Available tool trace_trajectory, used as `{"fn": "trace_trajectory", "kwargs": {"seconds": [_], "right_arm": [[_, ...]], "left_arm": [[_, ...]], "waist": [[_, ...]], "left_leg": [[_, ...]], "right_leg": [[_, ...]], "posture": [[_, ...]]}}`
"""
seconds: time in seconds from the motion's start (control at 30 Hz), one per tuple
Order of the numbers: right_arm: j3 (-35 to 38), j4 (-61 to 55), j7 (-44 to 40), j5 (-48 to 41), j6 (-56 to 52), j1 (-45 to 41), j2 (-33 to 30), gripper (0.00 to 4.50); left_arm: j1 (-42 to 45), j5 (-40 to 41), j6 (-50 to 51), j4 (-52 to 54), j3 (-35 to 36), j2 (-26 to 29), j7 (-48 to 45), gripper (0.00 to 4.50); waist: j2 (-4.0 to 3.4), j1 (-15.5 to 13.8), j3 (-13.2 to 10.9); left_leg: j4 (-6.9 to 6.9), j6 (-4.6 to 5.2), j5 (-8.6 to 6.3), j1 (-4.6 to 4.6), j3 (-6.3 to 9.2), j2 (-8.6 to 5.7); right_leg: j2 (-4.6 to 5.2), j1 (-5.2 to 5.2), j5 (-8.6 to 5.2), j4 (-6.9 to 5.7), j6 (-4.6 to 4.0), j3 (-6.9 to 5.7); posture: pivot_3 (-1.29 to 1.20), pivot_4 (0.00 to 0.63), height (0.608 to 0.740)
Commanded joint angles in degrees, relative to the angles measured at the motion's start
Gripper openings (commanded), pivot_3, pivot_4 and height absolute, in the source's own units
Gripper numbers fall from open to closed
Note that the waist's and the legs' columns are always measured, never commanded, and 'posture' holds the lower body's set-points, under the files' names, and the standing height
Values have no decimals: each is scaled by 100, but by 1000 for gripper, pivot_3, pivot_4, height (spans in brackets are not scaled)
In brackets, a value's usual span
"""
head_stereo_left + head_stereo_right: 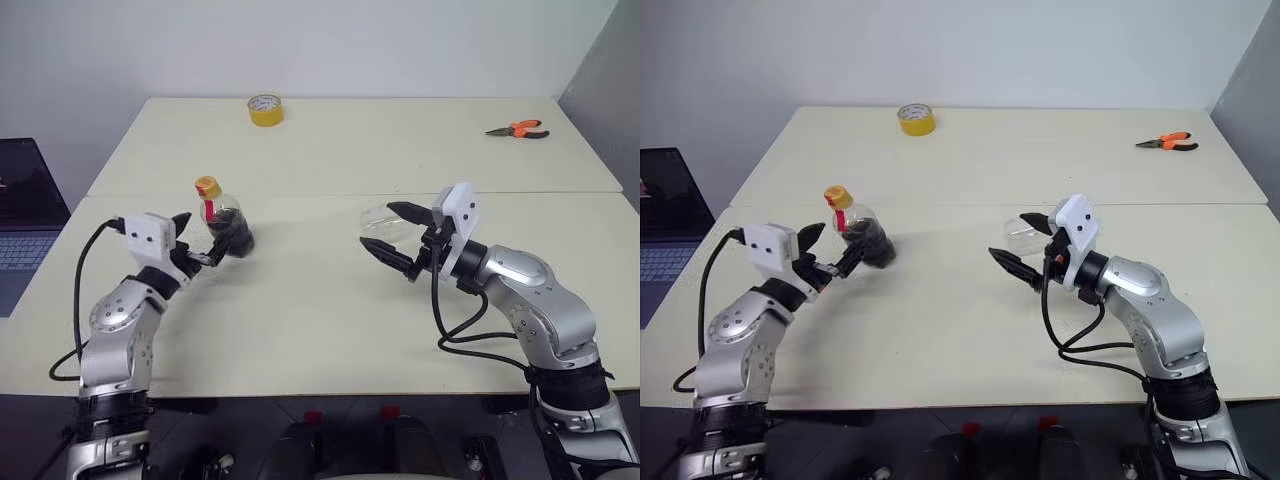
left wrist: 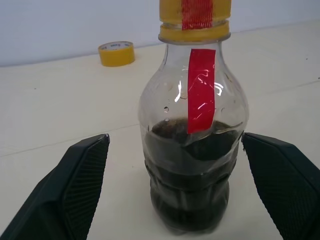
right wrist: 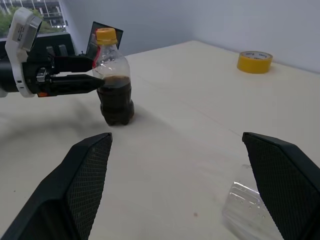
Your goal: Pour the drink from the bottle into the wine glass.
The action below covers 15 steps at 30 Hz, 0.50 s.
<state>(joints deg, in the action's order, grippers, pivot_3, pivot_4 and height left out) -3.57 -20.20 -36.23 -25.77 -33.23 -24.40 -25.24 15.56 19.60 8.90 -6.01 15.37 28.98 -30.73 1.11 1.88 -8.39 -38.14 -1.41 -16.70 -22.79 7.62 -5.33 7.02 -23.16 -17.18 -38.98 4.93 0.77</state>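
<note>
The bottle [image 1: 225, 225] stands upright on the left part of the table [image 1: 320, 330], with a yellow cap and a red label strip. Dark drink [image 2: 190, 190] fills its lower half. My left gripper [image 1: 200, 240] is open and level at the bottle; one finger lies on each side of it, with a gap showing only on the left side. The wine glass [image 1: 371, 216] is a clear shape just beyond my right gripper [image 1: 378, 226], which is open, and I cannot tell whether it touches the glass. In the right wrist view the glass [image 3: 242, 202] sits low beside one finger.
A yellow tape roll [image 1: 265, 110] lies at the table's far edge, and orange-handled pliers [image 1: 518, 129] at the far right. A laptop [image 1: 20, 215] sits off the table's left side. A seam crosses the table just behind the bottle.
</note>
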Motion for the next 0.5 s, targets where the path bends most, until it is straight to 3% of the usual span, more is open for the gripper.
{"fn": "trace_trajectory", "kwargs": {"seconds": [0.03, 0.4, 0.5], "right_arm": [[27, -86, -17, 68, 126, -142, -28, 4457], [42, -87, -1, 190, 117, -127, -11, 4457], [63, -111, 21, 216, 104, -128, -30, 4500]], "left_arm": [[395, -185, -285, -381, -97, 106, -127, 4500], [1197, -519, -937, -1790, -429, -170, -353, 4500], [1281, -486, -1057, -1959, -436, -247, -431, 3867]], "waist": [[0, -2, 0], [1, 14, -1], [1, 16, -1]], "left_leg": [[0, 0, 0, 0, -1, 0], [-5, 0, 0, -4, 2, -2], [-5, 0, 0, -4, 2, -3]], "right_leg": [[0, 0, 0, 0, 0, 1], [1, -2, 0, -3, 0, -2], [2, -2, 0, -3, 0, -3]], "posture": [[0, 150, 740], [0, 150, 740], [0, 150, 740]]}}
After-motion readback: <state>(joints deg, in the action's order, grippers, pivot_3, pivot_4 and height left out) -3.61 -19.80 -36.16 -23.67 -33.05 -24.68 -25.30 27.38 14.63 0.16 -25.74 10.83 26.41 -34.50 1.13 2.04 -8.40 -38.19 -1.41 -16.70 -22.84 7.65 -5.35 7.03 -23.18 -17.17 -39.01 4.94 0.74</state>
